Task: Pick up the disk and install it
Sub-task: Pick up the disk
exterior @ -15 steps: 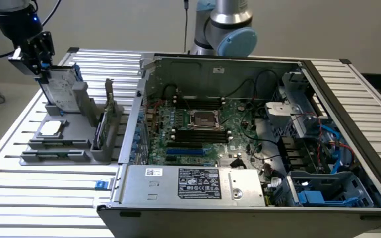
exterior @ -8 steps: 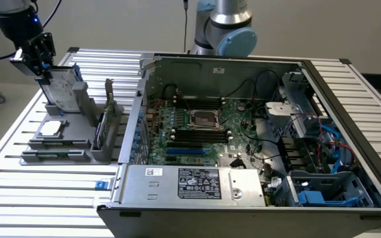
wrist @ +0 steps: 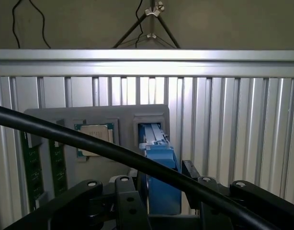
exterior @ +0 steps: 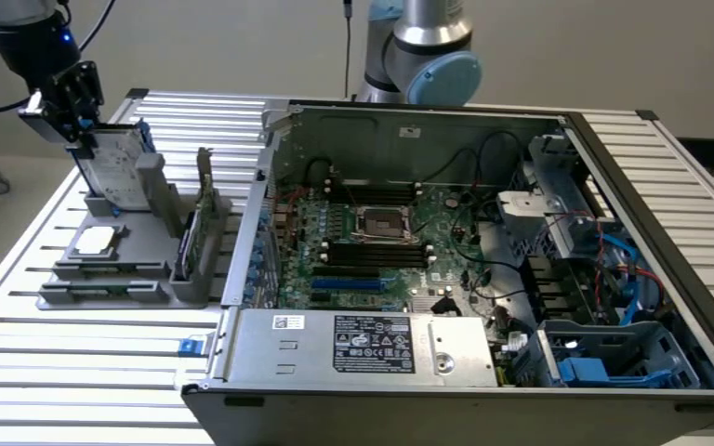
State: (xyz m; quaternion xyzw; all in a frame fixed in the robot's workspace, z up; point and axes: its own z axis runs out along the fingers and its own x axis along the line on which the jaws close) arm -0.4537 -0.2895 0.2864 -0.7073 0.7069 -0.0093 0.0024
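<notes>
1. Zero steps finished: the gripper has its jaws spread wide on either side of the disk's top edge and grips nothing.
2. Disk stands upright in its slot in the grey holder, not lifted.
3. Open computer case sits well apart. Pick and install both remain.

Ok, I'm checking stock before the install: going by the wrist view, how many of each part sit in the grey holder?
Disk: 1
Square chip: 1
Green memory sticks: 2
Total: 4
</notes>
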